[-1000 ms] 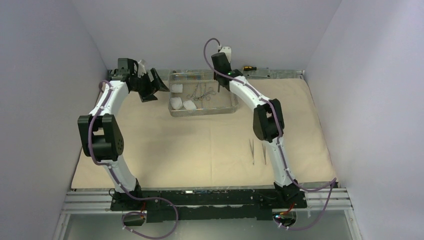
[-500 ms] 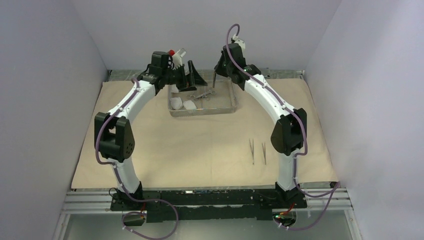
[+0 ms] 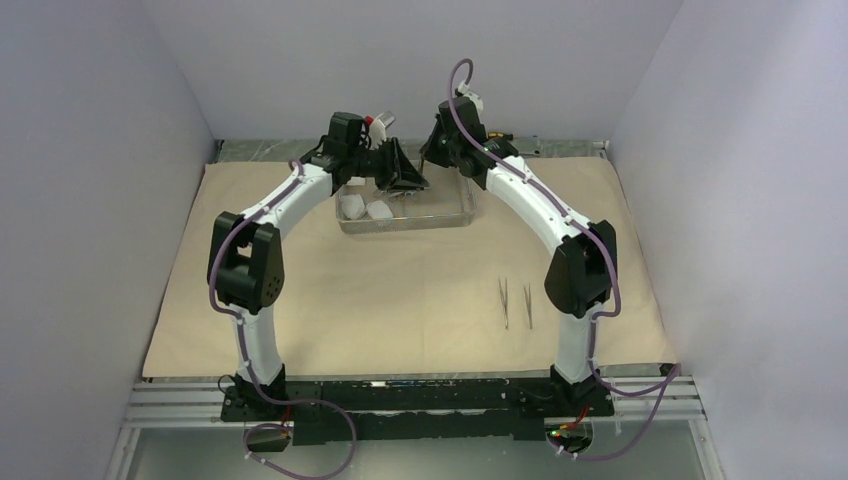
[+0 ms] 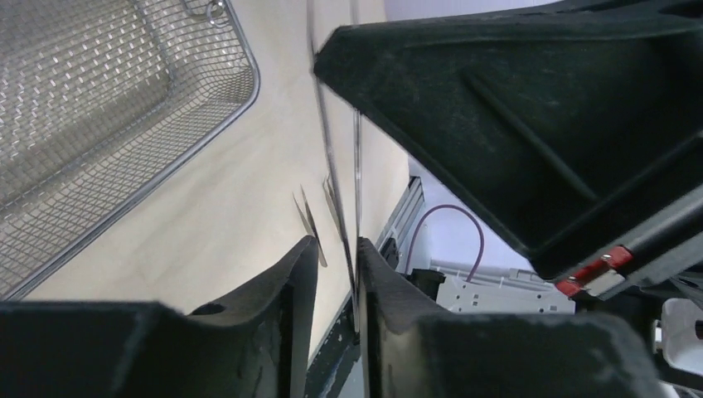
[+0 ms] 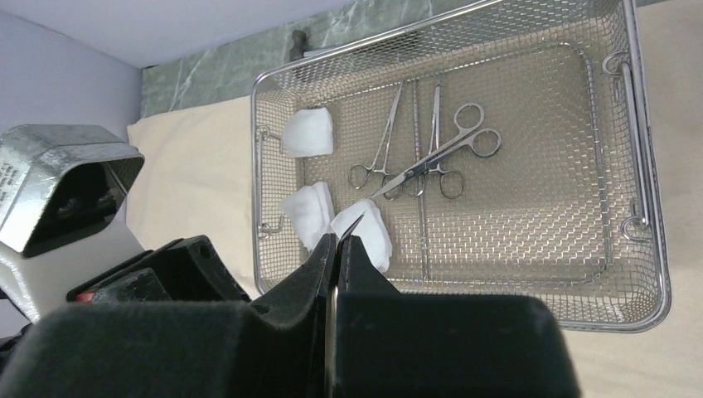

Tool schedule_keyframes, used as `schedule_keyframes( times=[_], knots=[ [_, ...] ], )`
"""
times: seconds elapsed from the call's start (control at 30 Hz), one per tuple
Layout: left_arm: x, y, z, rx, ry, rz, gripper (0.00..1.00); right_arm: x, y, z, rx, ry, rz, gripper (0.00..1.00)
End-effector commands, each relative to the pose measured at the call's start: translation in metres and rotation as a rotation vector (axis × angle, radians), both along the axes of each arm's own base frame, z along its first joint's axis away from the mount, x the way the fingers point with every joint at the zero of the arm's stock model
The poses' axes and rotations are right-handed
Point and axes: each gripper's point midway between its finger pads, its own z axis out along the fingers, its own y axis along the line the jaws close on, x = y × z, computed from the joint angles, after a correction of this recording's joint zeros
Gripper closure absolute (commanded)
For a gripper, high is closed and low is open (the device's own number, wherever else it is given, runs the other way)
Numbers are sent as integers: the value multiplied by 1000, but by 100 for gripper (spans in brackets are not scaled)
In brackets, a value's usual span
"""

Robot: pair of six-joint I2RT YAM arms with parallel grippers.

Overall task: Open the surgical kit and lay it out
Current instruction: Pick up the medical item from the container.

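Note:
My right gripper (image 5: 338, 240) is shut on slim steel tweezers (image 5: 356, 219), whose tip sticks out above the wire-mesh tray (image 5: 655, 249). In that tray lie ring-handled clamps (image 5: 423, 157) and three white gauze pads (image 5: 308, 133). My left gripper (image 4: 338, 245) straddles the same tweezers (image 4: 332, 149) from the other side. Its jaws are narrowed around the steel, with a sliver of gap at the left finger (image 4: 303, 274). From above, both grippers meet over the tray's (image 3: 400, 228) back edge. Two more tweezers (image 3: 505, 300) lie on the beige cloth (image 3: 400, 300).
A yellow-handled screwdriver (image 3: 497, 133) lies behind the tray on the back ledge, and a small hammer (image 5: 297, 37) shows past the tray's far rim. Grey walls close in the left, right and back. The right gripper's body (image 4: 539, 124) fills much of the left wrist view.
The left arm swung right from the tray's left side to meet the right gripper, and its wide-open jaws narrowed around the tweezers. The right gripper rose from the tray holding the tweezers.

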Motion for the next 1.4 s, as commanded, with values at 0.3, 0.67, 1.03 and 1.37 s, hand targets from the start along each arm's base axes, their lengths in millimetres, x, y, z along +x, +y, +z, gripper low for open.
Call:
schedule_keyframes(
  times=[0.3, 0.67, 1.03, 1.37],
  knots=[
    [-12, -3, 31, -43, -13, -51, 100, -22, -13, 60, 26, -101, -19, 41],
    [-35, 1, 96, -262, -115, -219, 100, -68, -18, 113, 308, -268, 253, 33],
    [-73, 6, 166, -463, -209, -361, 100, -80, -11, 151, 512, -312, 345, 30],
    [-76, 4, 170, -492, -207, -363, 100, -82, 3, 158, 579, -282, 441, 56]
  ],
)
